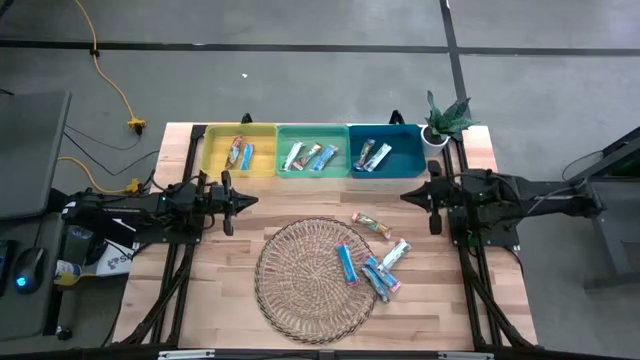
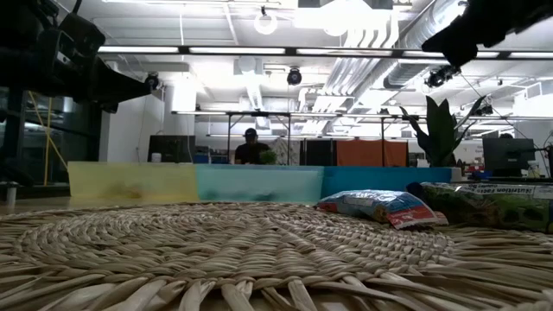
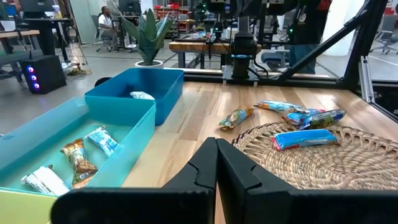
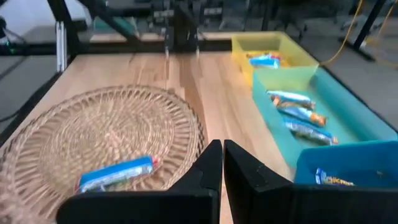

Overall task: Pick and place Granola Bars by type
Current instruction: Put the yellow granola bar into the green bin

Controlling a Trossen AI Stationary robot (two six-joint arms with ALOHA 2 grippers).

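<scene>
The loose granola bars (image 1: 375,262) lay in a cluster on and just off the mat's (image 1: 300,290) edge, on the side facing the right arm. The right end effector (image 1: 433,203) hung just beside that edge of the mat, between the cluster and the blue bin (image 1: 412,135), so the right arm was clearly the nearer one. The left end effector (image 1: 228,201) waited on the opposite side of the mat, near the yellow bin (image 1: 212,150), well apart from the loose bars.

From the right end effector the nearest piece was the orange bar (image 1: 371,223), lying on the bare surface (image 1: 480,290) just off the mat, its long axis roughly along the arm's reach, at a slant. A blue bar (image 1: 346,264) lay on the mat itself, long axis pointing roughly toward the bins. The rest, about 3 more, overlapped one another at the mat's rim, which I judged would make a clean single grasp harder there.

Both end effectors had their fingers pressed together, visible in each wrist view, and neither held or touched anything.

The 3 bins beyond the mat already held bars: 2 in the yellow one, about 3 in the teal bin (image 1: 283,135) and 2 in the blue one.
</scene>
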